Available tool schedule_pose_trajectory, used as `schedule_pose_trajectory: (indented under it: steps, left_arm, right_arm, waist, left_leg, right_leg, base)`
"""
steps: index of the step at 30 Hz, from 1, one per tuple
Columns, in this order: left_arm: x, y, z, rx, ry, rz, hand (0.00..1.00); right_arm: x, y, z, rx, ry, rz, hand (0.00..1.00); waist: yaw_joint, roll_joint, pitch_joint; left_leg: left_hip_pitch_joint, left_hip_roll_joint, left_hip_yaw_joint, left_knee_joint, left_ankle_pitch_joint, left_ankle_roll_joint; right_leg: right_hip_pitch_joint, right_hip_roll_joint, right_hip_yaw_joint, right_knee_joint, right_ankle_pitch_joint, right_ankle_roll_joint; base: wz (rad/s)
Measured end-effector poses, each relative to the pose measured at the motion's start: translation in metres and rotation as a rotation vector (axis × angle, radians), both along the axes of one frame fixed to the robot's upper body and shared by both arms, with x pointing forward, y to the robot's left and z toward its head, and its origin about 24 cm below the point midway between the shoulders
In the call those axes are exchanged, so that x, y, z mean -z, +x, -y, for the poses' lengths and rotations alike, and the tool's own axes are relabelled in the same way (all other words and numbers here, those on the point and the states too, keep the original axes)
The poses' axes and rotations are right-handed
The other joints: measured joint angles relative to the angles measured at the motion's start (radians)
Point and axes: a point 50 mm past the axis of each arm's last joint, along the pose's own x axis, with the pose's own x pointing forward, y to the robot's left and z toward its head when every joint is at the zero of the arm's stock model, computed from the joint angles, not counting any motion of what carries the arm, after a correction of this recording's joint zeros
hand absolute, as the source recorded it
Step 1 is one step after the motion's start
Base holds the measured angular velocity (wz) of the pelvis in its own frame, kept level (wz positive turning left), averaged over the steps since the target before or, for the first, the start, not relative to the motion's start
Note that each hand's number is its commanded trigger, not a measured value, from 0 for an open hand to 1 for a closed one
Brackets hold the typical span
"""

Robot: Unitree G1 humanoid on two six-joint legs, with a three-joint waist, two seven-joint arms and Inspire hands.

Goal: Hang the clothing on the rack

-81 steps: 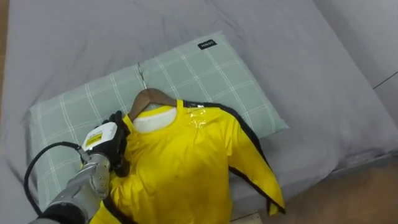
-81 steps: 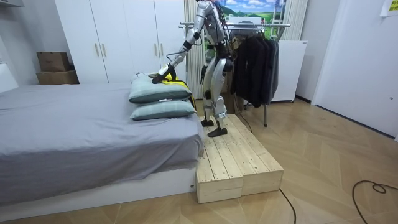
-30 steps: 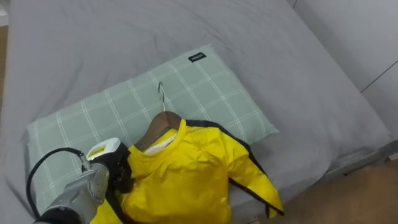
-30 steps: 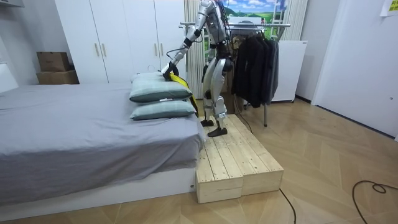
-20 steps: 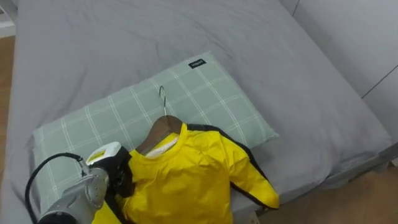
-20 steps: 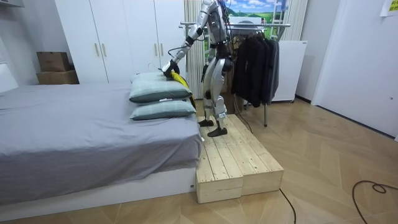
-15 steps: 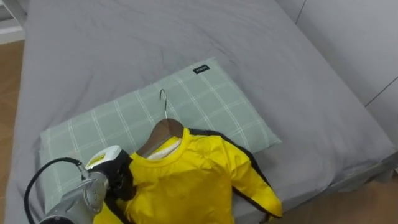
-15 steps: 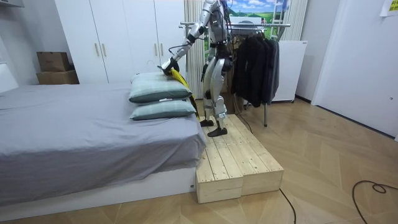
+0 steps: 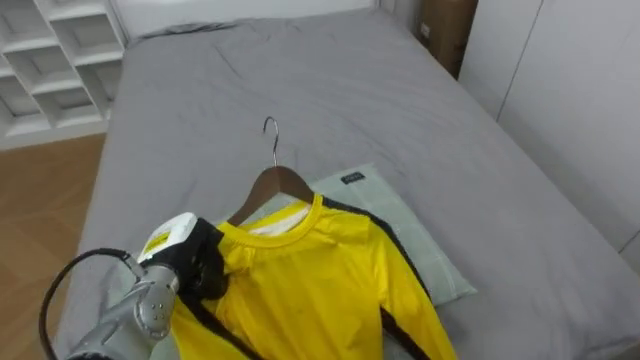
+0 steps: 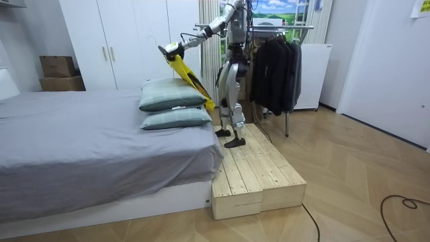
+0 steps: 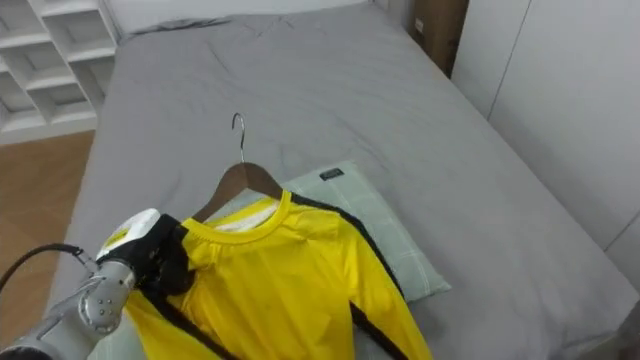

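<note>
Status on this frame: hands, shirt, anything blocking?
Left hand shut on yellow shirt at its shoulder. Shirt on wooden hanger, held up over the pillows. Nothing blocking; clothes rack behind the robot.

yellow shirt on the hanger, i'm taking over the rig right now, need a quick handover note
Left hand: shut on the yellow shirt at its shoulder, where the wooden hanger sits inside it.
Shirt: on the hanger, held up in the air above the pillows on the bed, hook free.
Robot: stands on the wooden platform between the bed and the clothes rack.
Done: shirt on hanger and picked up.
Left: probably turn to the rack and hook the hanger on its rail.
</note>
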Motion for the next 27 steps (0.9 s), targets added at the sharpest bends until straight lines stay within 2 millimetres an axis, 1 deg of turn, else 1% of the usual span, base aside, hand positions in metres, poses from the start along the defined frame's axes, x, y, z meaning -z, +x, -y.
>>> schedule_pose_trajectory:
  steps: [1, 2, 3, 4, 5, 7, 10, 17, 20, 22, 27]
  left_arm:
    - [-0.006, -0.001, 0.000, 0.000, -0.018, 0.041, 1.00]
    - [-0.007, -0.002, -0.001, -0.004, -0.028, 0.058, 1.00]
    - [-0.010, -0.005, -0.002, -0.013, -0.043, 0.093, 1.00]
    - [-0.013, -0.008, -0.002, -0.012, -0.054, 0.127, 1.00]
    - [-0.015, -0.009, -0.001, -0.010, -0.059, 0.140, 1.00]
    - [-0.014, -0.015, -0.005, -0.027, -0.064, 0.169, 1.00]
    - [-0.013, -0.020, -0.012, -0.039, -0.046, 0.174, 1.00]
    - [-0.011, -0.024, -0.015, -0.055, -0.040, 0.184, 1.00]
    - [-0.013, -0.024, -0.015, -0.051, -0.037, 0.192, 1.00]
    - [-0.019, -0.023, -0.015, -0.040, -0.034, 0.217, 1.00]
    - [-0.020, -0.022, -0.014, -0.041, -0.035, 0.229, 1.00]
  right_arm:
    - [0.000, -0.001, 0.001, 0.001, -0.005, -0.002, 0.00]
    - [0.000, -0.003, 0.002, 0.001, -0.007, -0.005, 0.00]
    - [0.000, -0.006, 0.004, 0.015, -0.010, -0.009, 0.00]
    - [0.001, -0.012, 0.007, 0.034, -0.013, -0.017, 0.00]
    - [0.001, -0.017, 0.008, 0.042, -0.016, -0.025, 0.00]
    - [0.002, -0.032, 0.014, 0.052, -0.032, -0.061, 0.00]
    - [0.002, -0.039, 0.016, 0.058, -0.040, -0.080, 0.00]
    - [0.002, -0.042, 0.018, 0.046, -0.051, -0.090, 0.00]
    - [0.001, -0.043, 0.022, 0.080, -0.065, -0.078, 0.00]
    - [-0.002, -0.037, 0.026, 0.101, -0.093, -0.049, 0.00]
    - [-0.007, -0.023, 0.032, 0.124, -0.152, -0.002, 0.00]
  waist:
    - [0.004, 0.001, -0.0009]
    - [0.006, 0.000, -0.0009]
    - [0.007, 0.000, -0.0039]
    - [0.006, 0.000, -0.0039]
    - [0.009, 0.000, -0.0038]
    - [0.017, 0.000, -0.0042]
    - [0.018, 0.000, -0.0041]
    - [0.021, 0.000, -0.0035]
    - [0.021, 0.001, -0.0037]
    - [0.021, 0.001, -0.0037]
    - [0.022, 0.001, -0.0035]
  left_leg:
    - [0.015, 0.001, 0.000, -0.008, 0.002, -0.002]
    - [0.027, 0.001, 0.000, -0.013, 0.002, -0.003]
    - [0.046, 0.002, -0.001, -0.024, 0.002, -0.004]
    - [0.062, 0.002, -0.004, -0.034, 0.002, -0.006]
    - [0.073, 0.002, -0.005, -0.040, 0.003, -0.006]
    - [0.115, 0.003, -0.007, -0.057, 0.000, -0.011]
    - [0.145, 0.003, -0.019, -0.070, -0.004, -0.016]
    - [0.194, 0.005, -0.021, -0.088, -0.010, -0.022]
    - [0.203, 0.009, -0.021, -0.087, -0.019, -0.024]
    - [0.204, 0.009, -0.022, -0.087, -0.020, -0.024]
    - [0.216, 0.010, -0.021, -0.092, -0.022, -0.025]
  right_leg:
    - [0.017, 0.003, 0.000, -0.011, 0.000, -0.001]
    - [0.027, 0.004, -0.001, -0.013, 0.000, -0.002]
    - [0.041, 0.005, -0.005, -0.013, -0.006, -0.004]
    - [0.056, 0.005, -0.012, -0.013, -0.016, -0.001]
    - [0.064, 0.006, -0.012, -0.014, -0.019, 0.000]
    - [0.097, 0.010, -0.013, -0.012, -0.031, -0.006]
    - [0.121, 0.015, -0.011, -0.010, -0.042, -0.007]
    - [0.159, 0.024, -0.013, -0.013, -0.055, -0.011]
    - [0.169, 0.029, -0.013, -0.014, -0.062, -0.011]
    - [0.169, 0.029, -0.014, -0.013, -0.064, -0.011]
    - [0.178, 0.031, -0.012, -0.011, -0.071, -0.010]
  base:
    - [0.00]
    - [-0.04]
    - [0.05]
    - [0.10]
    - [0.12]
    - [0.03]
    - [0.00]
    - [0.00]
    - [0.00]
    - [0.00]
    - [0.00]
